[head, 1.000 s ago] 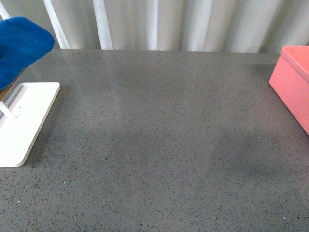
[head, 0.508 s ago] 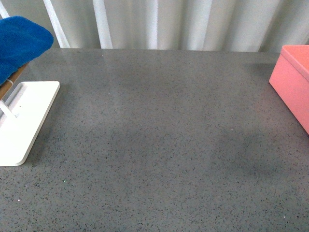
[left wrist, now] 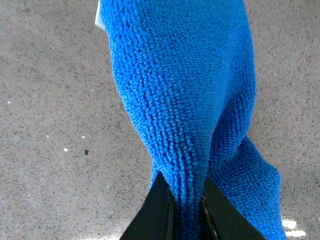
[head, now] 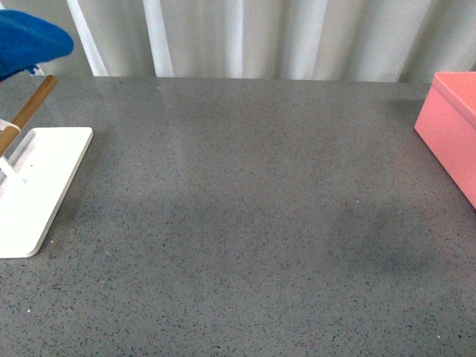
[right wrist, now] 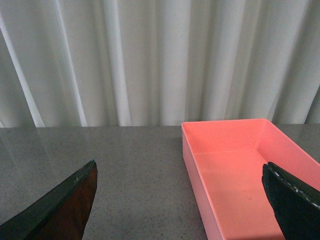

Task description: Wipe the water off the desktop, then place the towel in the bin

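While my left gripper (left wrist: 186,212) pinches the towel (left wrist: 185,90) tight between its black fingers (left wrist: 159,210), the blue cloth hangs over the desktop (head: 245,223) at far left, up above the wooden rod (head: 26,111) of the white stand (head: 37,186). My right gripper (right wrist: 179,170) is spread wide, facing the pink bin (right wrist: 235,165) at the right.

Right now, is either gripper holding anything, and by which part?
The left gripper pinches the towel by a bunched fold; the right gripper is open and empty.
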Robot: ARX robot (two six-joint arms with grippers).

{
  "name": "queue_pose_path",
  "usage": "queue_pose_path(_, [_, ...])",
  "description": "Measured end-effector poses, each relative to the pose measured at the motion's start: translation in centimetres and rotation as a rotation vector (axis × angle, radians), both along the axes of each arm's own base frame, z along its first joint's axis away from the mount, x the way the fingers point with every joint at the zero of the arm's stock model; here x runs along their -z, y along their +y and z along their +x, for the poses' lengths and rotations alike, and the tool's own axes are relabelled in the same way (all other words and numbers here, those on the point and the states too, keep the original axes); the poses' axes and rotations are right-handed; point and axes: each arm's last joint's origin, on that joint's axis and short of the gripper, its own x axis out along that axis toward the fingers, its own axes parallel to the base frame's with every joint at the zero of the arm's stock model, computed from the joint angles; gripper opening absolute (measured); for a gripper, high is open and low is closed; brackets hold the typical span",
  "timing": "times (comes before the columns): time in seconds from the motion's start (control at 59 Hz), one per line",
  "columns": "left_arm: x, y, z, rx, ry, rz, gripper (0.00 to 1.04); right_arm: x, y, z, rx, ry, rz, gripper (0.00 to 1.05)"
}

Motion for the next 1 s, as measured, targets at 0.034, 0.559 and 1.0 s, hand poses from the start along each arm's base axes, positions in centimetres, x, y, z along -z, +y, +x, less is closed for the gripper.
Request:
queue_pose_path(0.034, [-0.6, 0.1, 0.0, -0.003, -0.012, 0.003, 0.05, 0.0, 0.0, 0.0, 0.000, 0.000, 0.000, 0.98])
queue_pose_path(0.559, [-14.2, -4.9, -1.2, 0.137, -0.347, -0.112, 0.05, 0.0, 0.0, 0.0, 0.000, 0.000, 0.000, 0.98])
queue_pose_path(1.0, [-15.6, -18.3, -7.3, 0.506, -0.501, -0.360, 0.05, 0.0, 0.0, 0.0, 0.000, 0.000, 0.000, 0.98])
